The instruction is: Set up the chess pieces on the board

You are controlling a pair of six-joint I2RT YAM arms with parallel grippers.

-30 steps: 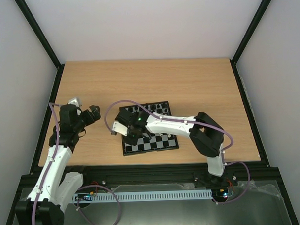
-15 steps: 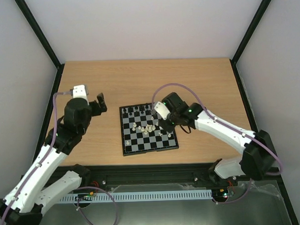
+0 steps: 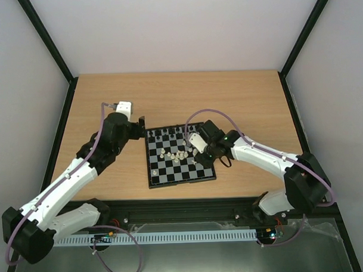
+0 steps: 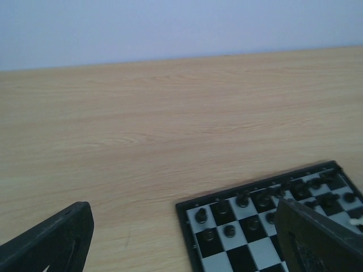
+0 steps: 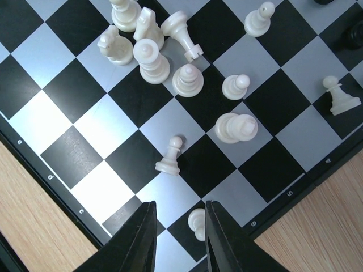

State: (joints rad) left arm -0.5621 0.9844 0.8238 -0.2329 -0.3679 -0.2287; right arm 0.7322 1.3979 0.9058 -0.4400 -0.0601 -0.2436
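Note:
The board [image 3: 165, 176] lies flat at the table's middle. Black chess pieces [image 3: 169, 133] stand along its far rows, also visible in the left wrist view [image 4: 244, 199]. Several cream-white chess pieces [image 5: 153, 59] cluster mid-board, some tipped over. My right gripper [image 5: 180, 226] hangs over the board's right side [image 3: 201, 159], jaws apart around a small white pawn [image 5: 197, 222]. The pawn rests by the right finger [image 5: 227, 241], with a gap to the left one. My left gripper [image 4: 181, 212] stands wide open and empty above the board's far left corner [image 3: 142, 126].
Bare wooden table [image 3: 168, 94] surrounds the board. A black frame [image 3: 51, 158] edges the table, with white walls behind. The right arm's purple cable [image 3: 210, 114] loops above the board's right edge.
My right gripper went from the board's left edge to its right side and lowered over a white pawn, its jaws narrowing. The left arm swung in toward the board's far left corner.

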